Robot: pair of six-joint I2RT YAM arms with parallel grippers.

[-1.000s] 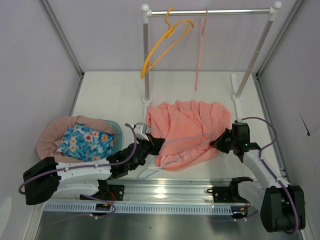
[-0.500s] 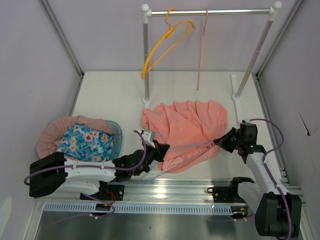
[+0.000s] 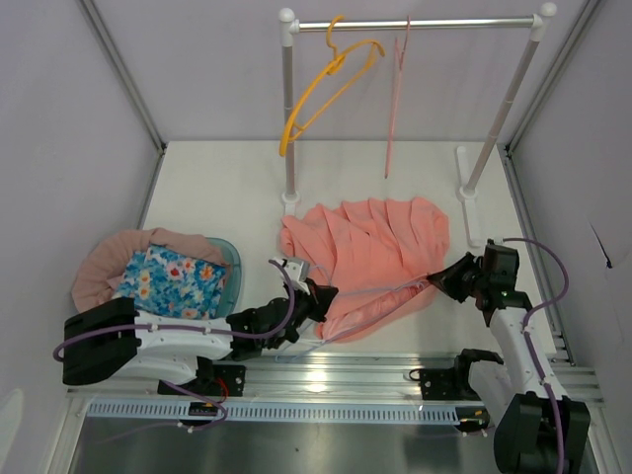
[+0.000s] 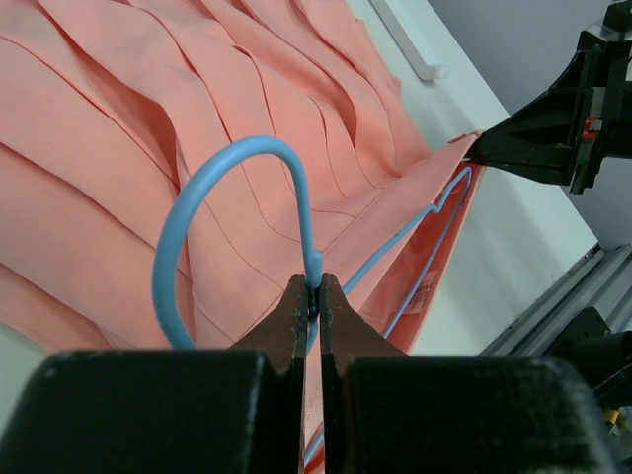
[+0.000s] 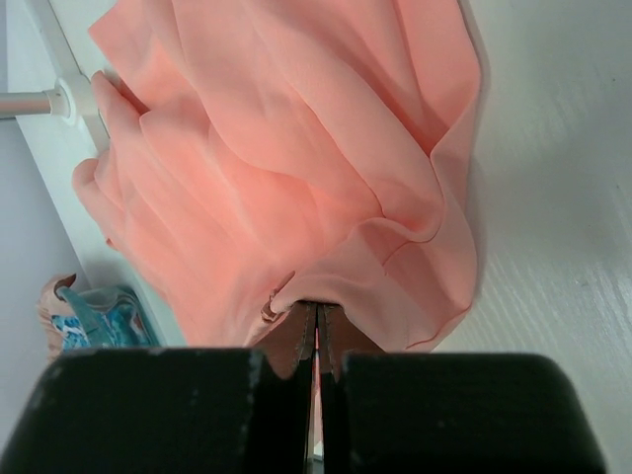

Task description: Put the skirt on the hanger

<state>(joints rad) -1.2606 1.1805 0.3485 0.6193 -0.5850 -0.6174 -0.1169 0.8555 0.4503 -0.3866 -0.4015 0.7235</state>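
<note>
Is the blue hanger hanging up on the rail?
No, the left gripper pinches the blue hanger at the base of its hook, low over the pleated skirt.

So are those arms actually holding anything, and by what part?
The left end effector pinches the blue hanger at the base of its hook; the right end effector pinches the skirt by its edge.
</note>
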